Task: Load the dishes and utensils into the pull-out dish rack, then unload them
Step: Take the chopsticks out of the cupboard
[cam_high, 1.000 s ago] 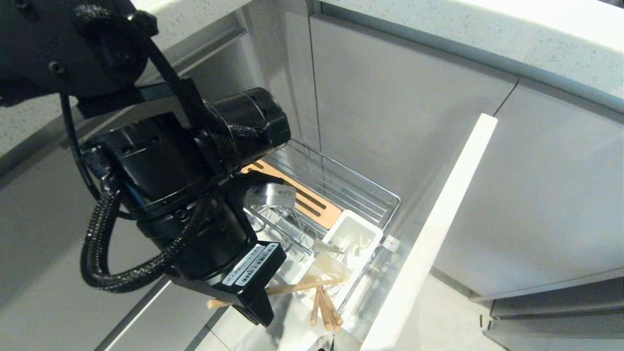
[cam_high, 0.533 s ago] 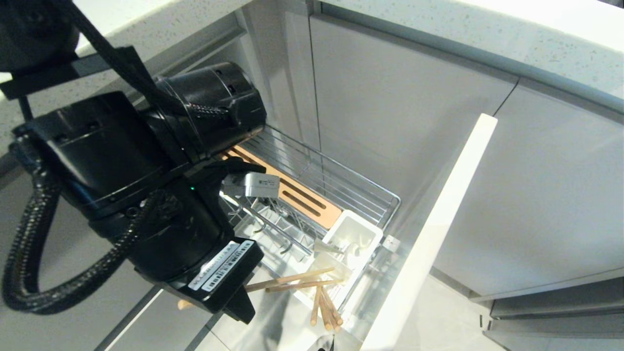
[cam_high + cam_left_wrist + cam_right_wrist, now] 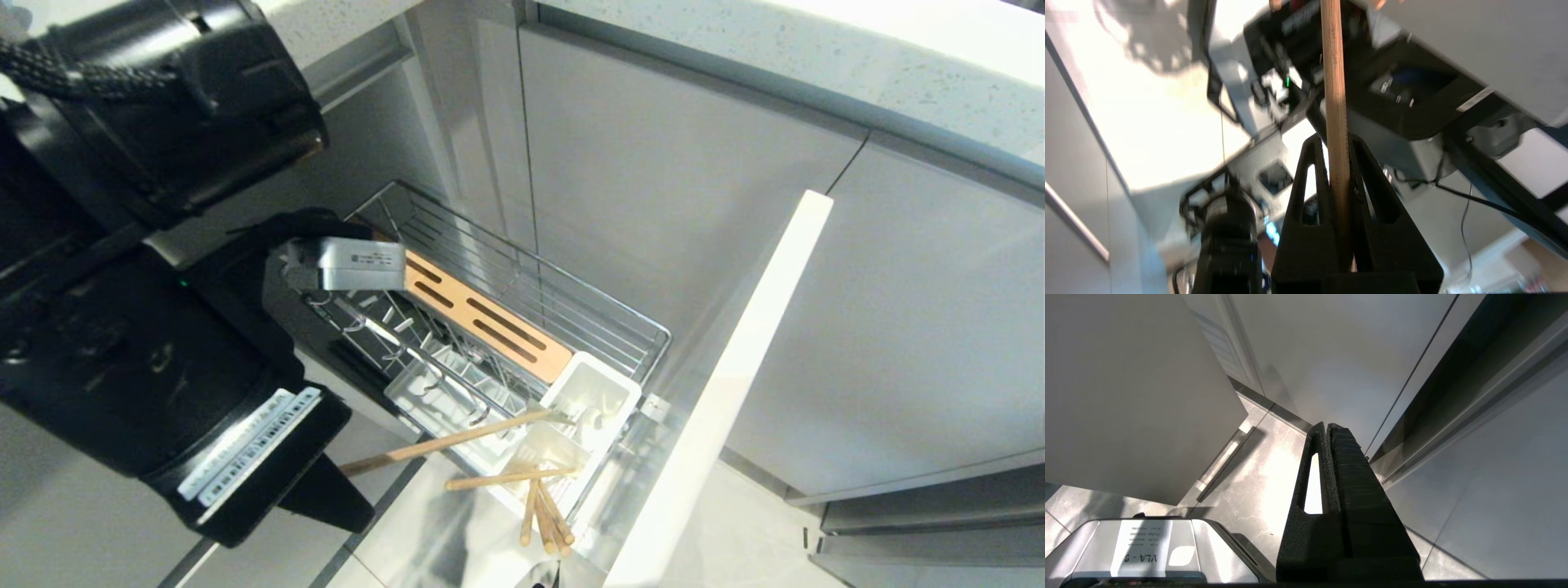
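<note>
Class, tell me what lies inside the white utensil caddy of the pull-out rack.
Inside the white utensil caddy several loose chopsticks have their tips. Its floor is partly hidden.

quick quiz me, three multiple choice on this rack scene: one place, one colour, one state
1. Where does the white caddy sit in the dish rack?
A. at the end by the front panel
B. at the far cabinet end
C. outside it

2. What colour is the slotted strip?
A. blue
B. wood tan
C. black

3. What state is the left claw in?
A. open, empty
B. shut on a spoon
C. shut on a chopstick

Answers: 1 A, the caddy adjoins the panel; 2 B, the head view shows tan wood; 3 C, the left wrist view shows the stick pinched between its fingers.
</note>
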Controlling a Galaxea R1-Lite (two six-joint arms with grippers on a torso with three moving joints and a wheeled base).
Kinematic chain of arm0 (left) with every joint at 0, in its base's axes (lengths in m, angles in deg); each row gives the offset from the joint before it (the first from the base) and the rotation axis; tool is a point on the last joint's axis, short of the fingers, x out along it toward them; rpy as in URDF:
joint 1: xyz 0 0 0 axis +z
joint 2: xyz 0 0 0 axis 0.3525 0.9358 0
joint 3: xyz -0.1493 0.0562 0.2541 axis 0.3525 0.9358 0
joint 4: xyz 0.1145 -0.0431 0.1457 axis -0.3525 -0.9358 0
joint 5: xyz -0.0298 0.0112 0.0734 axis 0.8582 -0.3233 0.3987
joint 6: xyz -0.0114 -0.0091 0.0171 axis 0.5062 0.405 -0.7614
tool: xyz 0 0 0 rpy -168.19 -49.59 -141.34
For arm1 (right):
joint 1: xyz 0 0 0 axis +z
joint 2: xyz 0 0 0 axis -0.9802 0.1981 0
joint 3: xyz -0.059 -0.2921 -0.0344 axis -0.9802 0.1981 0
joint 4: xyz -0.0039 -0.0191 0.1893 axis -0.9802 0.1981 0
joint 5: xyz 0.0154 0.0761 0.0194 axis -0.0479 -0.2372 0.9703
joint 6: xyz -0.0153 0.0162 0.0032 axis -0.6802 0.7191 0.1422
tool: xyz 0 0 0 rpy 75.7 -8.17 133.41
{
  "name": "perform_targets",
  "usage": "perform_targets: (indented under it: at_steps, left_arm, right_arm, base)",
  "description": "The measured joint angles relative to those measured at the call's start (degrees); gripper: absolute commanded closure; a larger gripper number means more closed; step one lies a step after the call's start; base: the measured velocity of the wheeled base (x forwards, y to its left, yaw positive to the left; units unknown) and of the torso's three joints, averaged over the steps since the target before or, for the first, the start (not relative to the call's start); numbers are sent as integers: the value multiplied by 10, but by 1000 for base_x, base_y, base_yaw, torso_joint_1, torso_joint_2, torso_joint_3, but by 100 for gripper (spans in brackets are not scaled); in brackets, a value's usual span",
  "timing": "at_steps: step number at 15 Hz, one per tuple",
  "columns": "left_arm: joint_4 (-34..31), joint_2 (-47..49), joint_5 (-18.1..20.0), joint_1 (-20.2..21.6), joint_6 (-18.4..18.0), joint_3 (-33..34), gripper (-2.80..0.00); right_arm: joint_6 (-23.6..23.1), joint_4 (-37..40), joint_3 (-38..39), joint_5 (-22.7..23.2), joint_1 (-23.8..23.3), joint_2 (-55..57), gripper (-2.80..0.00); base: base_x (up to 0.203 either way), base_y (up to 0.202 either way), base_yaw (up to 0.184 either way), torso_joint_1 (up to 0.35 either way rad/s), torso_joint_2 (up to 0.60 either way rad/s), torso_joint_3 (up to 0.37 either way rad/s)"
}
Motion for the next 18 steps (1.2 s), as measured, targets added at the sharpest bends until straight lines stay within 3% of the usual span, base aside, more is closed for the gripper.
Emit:
perform_targets:
  at_steps: [5,11,14,18]
  left_arm:
    - [59,-77,-27,-4,11,1,0]
    - [197,-185,-33,6,49,5,0]
    - [277,-231,-32,44,55,12,0]
    - [354,-276,-29,159,44,14,0]
  right_arm:
    - [0,0,0,0,0,0,0]
    - [0,0,0,0,0,0,0]
    - [0,0,0,0,0,0,0]
    - [0,0,0,0,0,0,0]
  base:
    - [0,0,0,0,0,0]
    - [0,0,0,0,0,0]
    - [0,0,0,0,0,0]
    - [0,0,0,0,0,0]
